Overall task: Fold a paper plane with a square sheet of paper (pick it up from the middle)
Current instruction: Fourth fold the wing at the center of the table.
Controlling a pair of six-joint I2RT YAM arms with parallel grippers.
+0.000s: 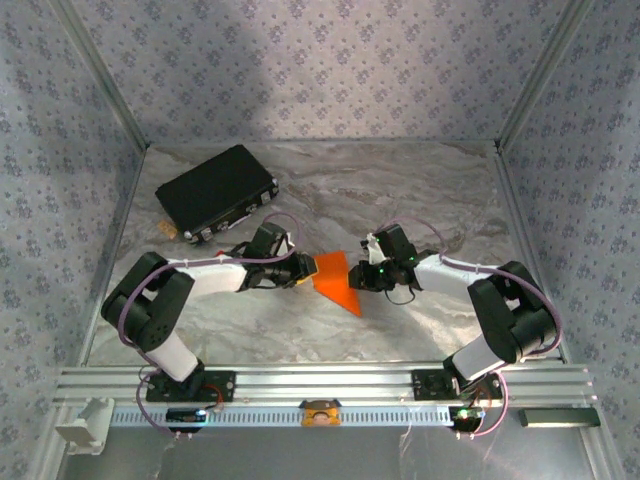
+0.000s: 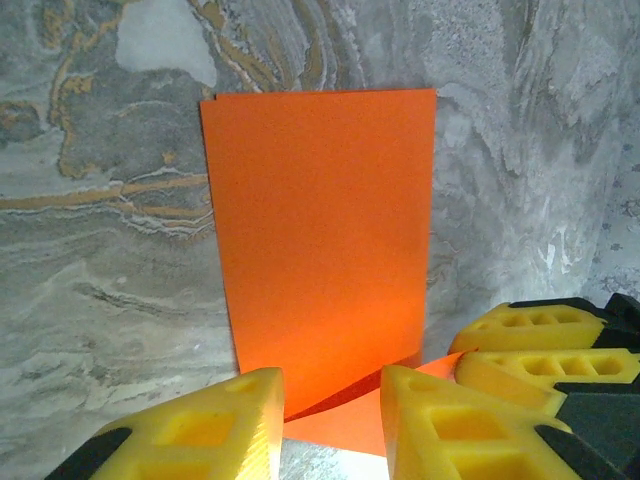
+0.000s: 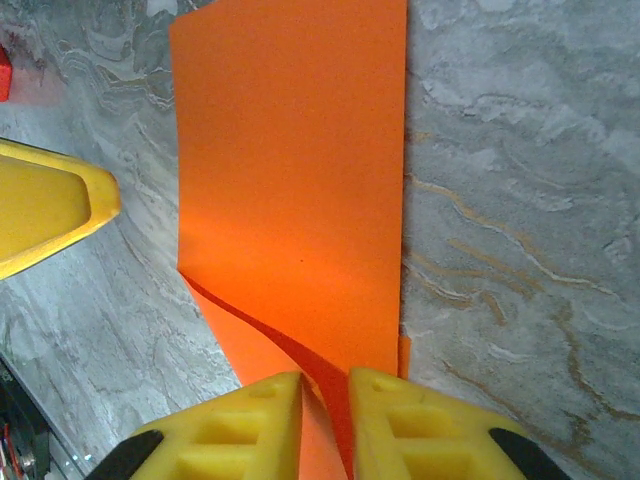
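Folded orange paper sheet (image 1: 335,280) at centre of marble counter (image 1: 400,190), left gripper (image 2: 330,390) partly open around its edge, right gripper (image 3: 325,385) narrow around lifted layer, real pinch I cannot tell.

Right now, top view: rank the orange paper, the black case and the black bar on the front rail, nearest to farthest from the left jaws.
1. orange paper: right at the left jaws, centre.
2. black case: back left.
3. black bar: front right corner, clearly farthest.
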